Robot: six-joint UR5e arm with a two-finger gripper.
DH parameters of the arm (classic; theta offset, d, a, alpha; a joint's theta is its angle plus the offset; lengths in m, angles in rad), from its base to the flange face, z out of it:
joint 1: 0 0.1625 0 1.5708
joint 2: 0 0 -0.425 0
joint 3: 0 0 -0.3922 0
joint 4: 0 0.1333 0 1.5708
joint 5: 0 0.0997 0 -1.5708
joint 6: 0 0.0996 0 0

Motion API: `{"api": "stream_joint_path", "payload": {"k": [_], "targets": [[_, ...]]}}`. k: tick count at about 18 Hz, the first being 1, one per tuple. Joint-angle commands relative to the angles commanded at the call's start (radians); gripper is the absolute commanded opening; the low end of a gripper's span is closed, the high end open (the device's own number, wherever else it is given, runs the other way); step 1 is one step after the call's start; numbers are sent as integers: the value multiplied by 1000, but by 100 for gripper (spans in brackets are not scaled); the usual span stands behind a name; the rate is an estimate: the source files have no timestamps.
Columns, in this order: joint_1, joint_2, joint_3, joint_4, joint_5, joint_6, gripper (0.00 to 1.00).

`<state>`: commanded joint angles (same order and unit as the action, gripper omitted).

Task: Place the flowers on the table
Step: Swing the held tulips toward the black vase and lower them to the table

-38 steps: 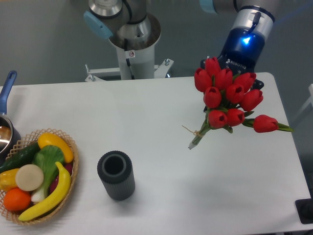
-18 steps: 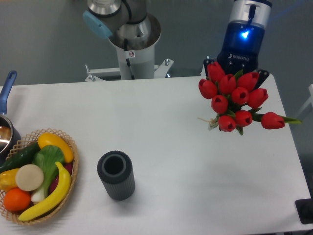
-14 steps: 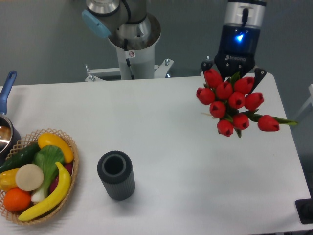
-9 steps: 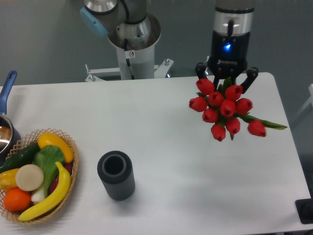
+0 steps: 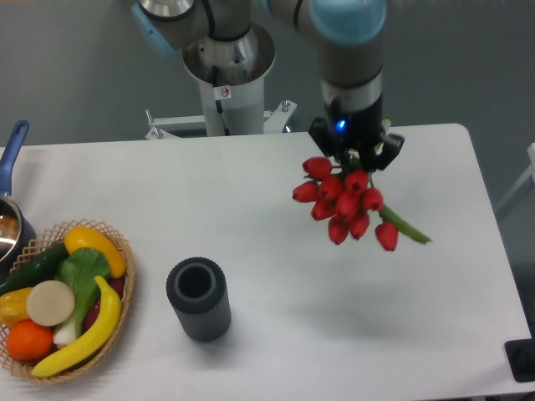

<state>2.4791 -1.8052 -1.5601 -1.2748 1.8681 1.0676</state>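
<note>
The flowers (image 5: 344,203), a bunch of red tulips with green stems, hang in the air above the right half of the white table (image 5: 276,284). The blooms point down toward the camera and one tulip sticks out to the lower right. My gripper (image 5: 355,155) is right above them, pointing down, shut on the stems. The stem ends are partly hidden behind my gripper. The bunch is clear of the tabletop.
A dark ribbed cylindrical vase (image 5: 198,298) stands upright at the front left of centre. A wicker basket (image 5: 119,294) of fruit and vegetables sits at the left edge. A pot with a blue handle (image 5: 11,159) is at the far left. The arm's base (image 5: 227,71) stands behind the table.
My gripper has carried the flowers from the table's back right corner leftward and toward the middle. The bunch has turned from lying tilted to hanging with the blooms facing down.
</note>
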Motion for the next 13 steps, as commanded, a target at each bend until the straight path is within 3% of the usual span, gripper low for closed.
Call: {"api": "stream_joint_path", "payload": {"k": [8, 13], "targets": [[-23, -137, 38, 6, 11, 5, 40], [-20, -192, 40, 8, -1, 3, 40]]}}
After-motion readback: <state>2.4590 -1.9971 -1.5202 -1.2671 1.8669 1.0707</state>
